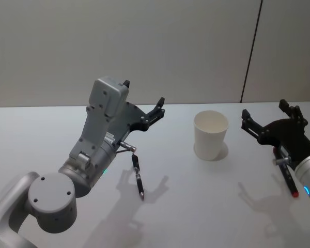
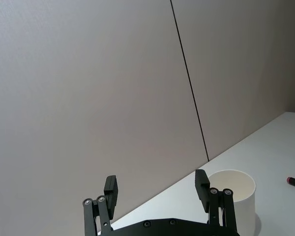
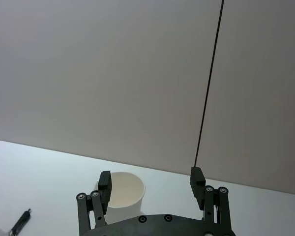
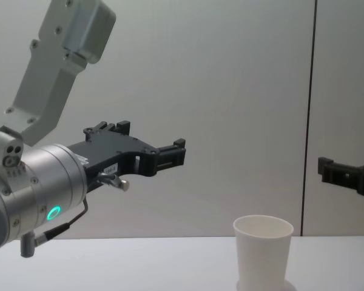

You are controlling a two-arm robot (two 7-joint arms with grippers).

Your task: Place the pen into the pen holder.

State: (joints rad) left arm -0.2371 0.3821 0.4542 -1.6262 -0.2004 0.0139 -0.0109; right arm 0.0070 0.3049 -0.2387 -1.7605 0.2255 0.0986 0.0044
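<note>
White table [image 1: 41, 139], pen holder [image 1: 211, 135] upright, black pen [image 1: 138, 178] lying left, red-tipped pen [image 1: 289, 183] right.

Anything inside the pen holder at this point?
No pen sticks out of the pen holder; its white inner wall shows, its bottom is hidden. A black pen lies on the table.

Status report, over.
Left tool open, raised. Right tool open, right of pen holder. Pen on table near left tool; second pen by right arm. Nothing blocking holder.

Head view looks down, chest view level, all share pen holder [image 1: 211, 135]
</note>
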